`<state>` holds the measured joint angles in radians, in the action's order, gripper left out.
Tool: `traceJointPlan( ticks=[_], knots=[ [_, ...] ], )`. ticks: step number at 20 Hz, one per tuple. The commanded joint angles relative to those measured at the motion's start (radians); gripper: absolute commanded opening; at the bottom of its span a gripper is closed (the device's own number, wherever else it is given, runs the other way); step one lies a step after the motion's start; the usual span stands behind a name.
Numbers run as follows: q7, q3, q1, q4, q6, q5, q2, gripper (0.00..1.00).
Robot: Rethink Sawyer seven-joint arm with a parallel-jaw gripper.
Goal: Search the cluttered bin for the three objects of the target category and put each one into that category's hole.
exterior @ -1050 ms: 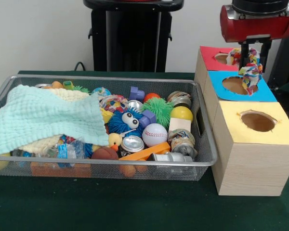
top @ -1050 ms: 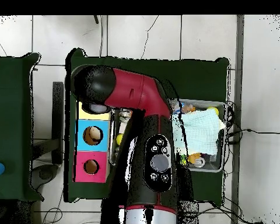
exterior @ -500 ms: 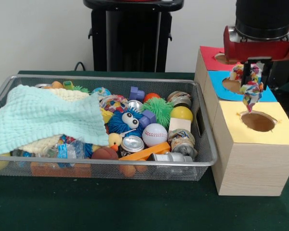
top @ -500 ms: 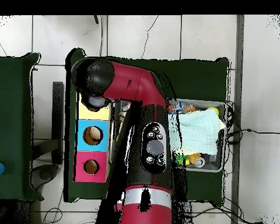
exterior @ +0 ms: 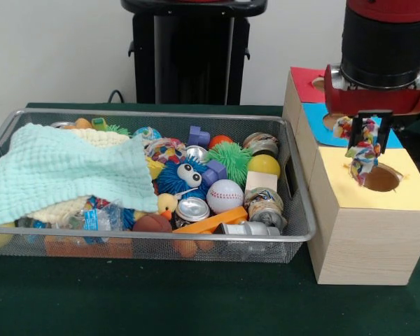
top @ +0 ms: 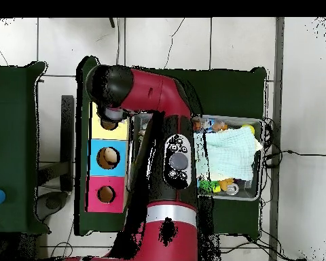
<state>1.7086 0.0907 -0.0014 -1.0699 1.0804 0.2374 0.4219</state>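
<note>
The gripper (exterior: 365, 134), clamped on a multicoloured rope toy (exterior: 360, 150), hung over the yellow box's hole (exterior: 381, 178) at right; release remained, and the wire bin (exterior: 294, 210) was crowded.

The gripper (exterior: 365, 136) has lowered the multicoloured rope toy (exterior: 362, 152) over the yellow-topped box (exterior: 413, 183): the toy's end now hangs at the rim of the yellow box's hole (exterior: 381, 178)
</note>
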Motion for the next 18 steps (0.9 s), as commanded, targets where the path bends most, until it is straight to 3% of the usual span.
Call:
traceJointPlan(
  ticks=[1, 18],
  knots=[
    [0.253, -0.029, 0.001, 0.029, 0.053, 0.007, -0.09, 0.0],
    [0.284, -0.031, 0.044, -0.126, 0.01, 0.067, -0.009, 0.0]
  ],
)
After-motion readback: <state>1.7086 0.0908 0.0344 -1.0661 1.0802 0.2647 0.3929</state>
